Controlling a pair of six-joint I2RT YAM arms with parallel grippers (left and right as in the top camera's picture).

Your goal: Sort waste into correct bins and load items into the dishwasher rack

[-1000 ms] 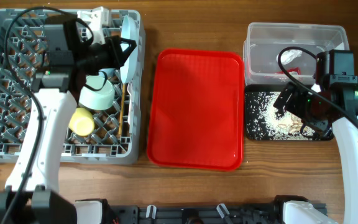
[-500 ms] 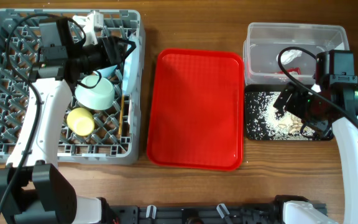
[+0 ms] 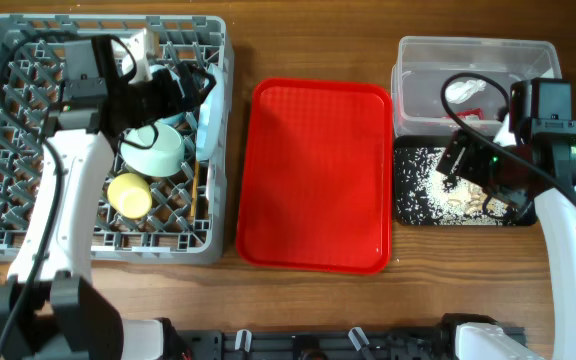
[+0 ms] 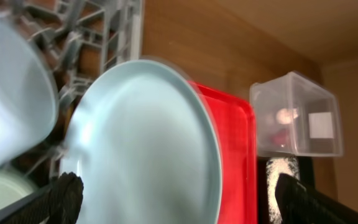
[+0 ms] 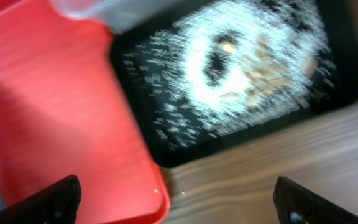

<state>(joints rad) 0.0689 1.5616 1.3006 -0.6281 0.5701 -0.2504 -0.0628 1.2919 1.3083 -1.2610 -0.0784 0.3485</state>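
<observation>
Your left gripper (image 4: 182,199) has its fingers spread wide, 1 at each lower corner of the wrist view. The pale blue plate (image 4: 142,143) stands between them, and neither finger visibly presses on it. From above, that plate stands on edge in the right-hand column of the grey rack (image 3: 8,200).

Treat the plate as stiff, smooth and slippery. It is probably light, but it may chip if it tips onto the pegs. If you need to take hold of it, pinch the rim near the top, across its thickness, not the glossy face.

Next to the plate are the blue bowl (image 4: 11,93), the green bowl (image 3: 156,150) and the yellow cup (image 3: 130,194). 1 chopstick (image 3: 196,195) lies along the pegs.

Your right gripper (image 5: 179,202) hangs with its fingers apart and nothing between them. It is above the black tray (image 3: 404,215), which holds the rice grains (image 5: 241,68) and beige scraps. Those are loose and light, so they pour or sweep rather than pinch.

- **Blue bowl:** the left arm covers it from above, so you cannot tell how it sits.
- **Plate's lower edge:** it is hidden, so which pegs hold it is unclear.
- **Possible fork:** a white thing (image 3: 148,42) at the rack's far edge may be the fork, but it is too small to say.
- **Clear tub (image 3: 468,60):** white and red bits show inside, but a cable crosses them.
- **Wrist views:** both are blurred.
</observation>
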